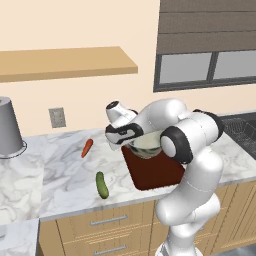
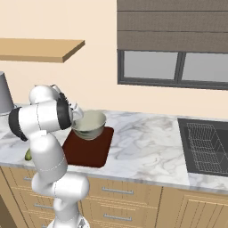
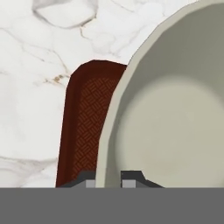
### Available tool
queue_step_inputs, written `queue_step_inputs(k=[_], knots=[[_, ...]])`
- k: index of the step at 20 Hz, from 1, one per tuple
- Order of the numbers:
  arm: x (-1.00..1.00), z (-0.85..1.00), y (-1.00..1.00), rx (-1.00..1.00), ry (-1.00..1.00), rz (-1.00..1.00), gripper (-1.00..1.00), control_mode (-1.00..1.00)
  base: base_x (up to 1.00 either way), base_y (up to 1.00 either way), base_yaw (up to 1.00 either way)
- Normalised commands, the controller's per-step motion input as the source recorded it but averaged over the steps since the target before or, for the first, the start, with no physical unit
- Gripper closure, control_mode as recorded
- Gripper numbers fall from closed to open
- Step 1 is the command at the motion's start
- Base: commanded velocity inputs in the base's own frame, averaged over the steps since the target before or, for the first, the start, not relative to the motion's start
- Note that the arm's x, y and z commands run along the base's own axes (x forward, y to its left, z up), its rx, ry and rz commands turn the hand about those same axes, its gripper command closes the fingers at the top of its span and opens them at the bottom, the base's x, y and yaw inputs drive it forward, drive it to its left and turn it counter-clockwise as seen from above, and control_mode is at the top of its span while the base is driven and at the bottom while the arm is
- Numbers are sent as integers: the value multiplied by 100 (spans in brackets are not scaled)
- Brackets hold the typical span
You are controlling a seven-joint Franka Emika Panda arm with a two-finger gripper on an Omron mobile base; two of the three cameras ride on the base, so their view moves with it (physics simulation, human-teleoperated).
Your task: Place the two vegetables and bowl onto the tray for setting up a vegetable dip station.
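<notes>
counter: white marbled stone counter (image 1: 60,170) across the middle of both base views; it carries the tray and both vegetables.
tray: flat dark reddish-brown rectangular tray with rounded corners (image 1: 155,175), centre of the left base view, lower left of centre in the right base view (image 2: 89,153). Its ribbed floor shows bare in the hand view (image 3: 85,122); nothing appears to rest on it yet.
bowl: round deep bowl, greyish-green outside and pale cream inside (image 2: 89,124), above the far end of the tray, centre-left of the right base view. It looks lifted and slightly tilted; whether its base touches the tray I cannot tell.
cucumber: short stubby dark green cucumber (image 1: 102,185) lies on the counter, lower left of centre in the left base view, well apart from the tray.
carrot: small slim orange-red carrot (image 1: 87,148) lies on the counter above the cucumber, left of the tray, not on it.
fingers: the 2 dark fingers (image 3: 129,178) at the bottom of the hand view are drawn narrow, pinching the bowl's rim (image 3: 107,144), 1 inside the wall and 1 outside; the bowl rises from them toward the upper right.
progress: 0 of 3 items judged set down. The bowl is carried over the tray and looks close to release; 2 vegetables remain.
</notes>
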Motion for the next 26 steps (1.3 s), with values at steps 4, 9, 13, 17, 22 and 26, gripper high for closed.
queue_step_inputs(k=[4,9,13,17,22,26], knots=[[0,0,-5,0,0,0,100,-100,0,0,0],[0,1,-4,0,0,0,-100,-100,0,0,0],[0,15,-1,0,0,0,-100,-100,0,0,0],[-6,28,1,0,-6,0,-100,-100,0,0,0],[-16,37,5,2,-11,0,-100,-100,0,0,0],[-23,34,15,6,-16,0,-100,-100,0,0,0]])
